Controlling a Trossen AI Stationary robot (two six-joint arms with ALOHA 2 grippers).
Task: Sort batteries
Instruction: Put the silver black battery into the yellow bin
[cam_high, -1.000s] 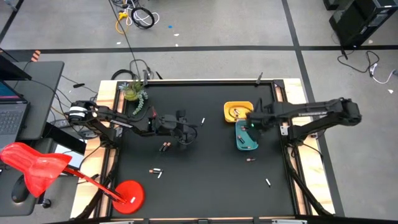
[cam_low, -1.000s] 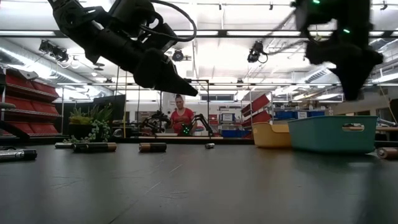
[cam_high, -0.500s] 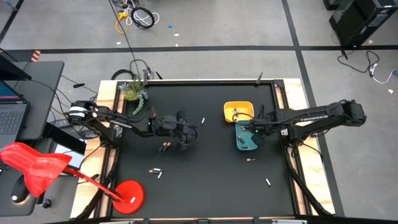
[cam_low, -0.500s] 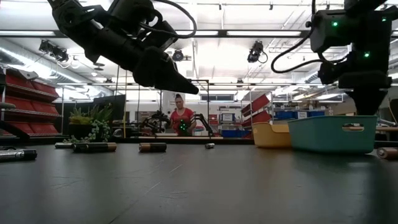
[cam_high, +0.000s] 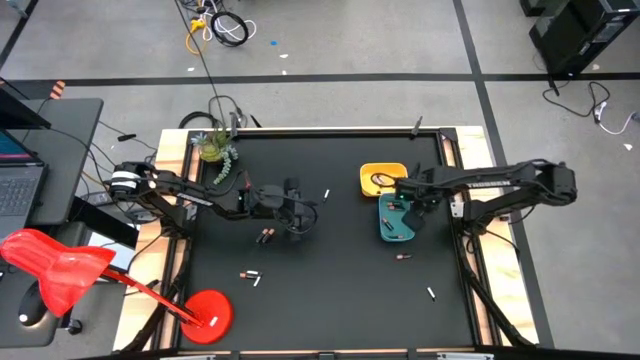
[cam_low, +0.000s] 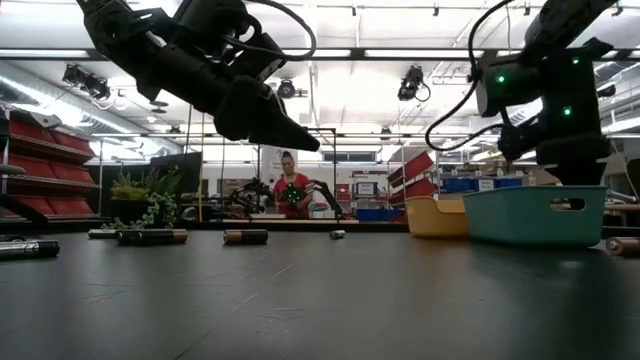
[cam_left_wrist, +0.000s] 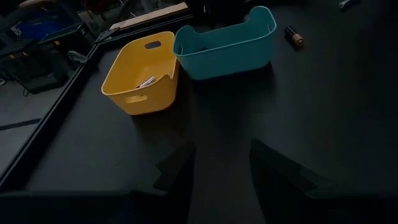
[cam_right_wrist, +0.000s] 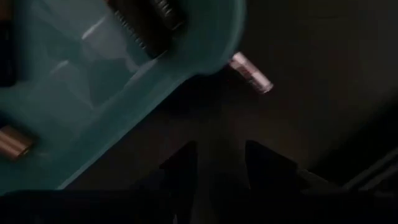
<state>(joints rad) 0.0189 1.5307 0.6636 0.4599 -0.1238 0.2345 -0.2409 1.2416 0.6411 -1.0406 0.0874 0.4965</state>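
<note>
High: right gripper (cam_high: 412, 212) has drawn back over teal tray (cam_high: 396, 222), fingers apart, empty; left gripper (cam_high: 300, 218) unchanged, apart. Batteries (cam_high: 265, 235) scattered on mat. Low: yellow tray (cam_low: 437, 216) beside teal. Right wrist: battery (cam_right_wrist: 250, 73) near tray rim.

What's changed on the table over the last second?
The right claw swung out over the teal tray, then drew back toward the tray's edge nearest the right arm's base, fingers open and empty. The left claw stayed parked mid-table, open, and the loose batteries haven't moved.
</note>
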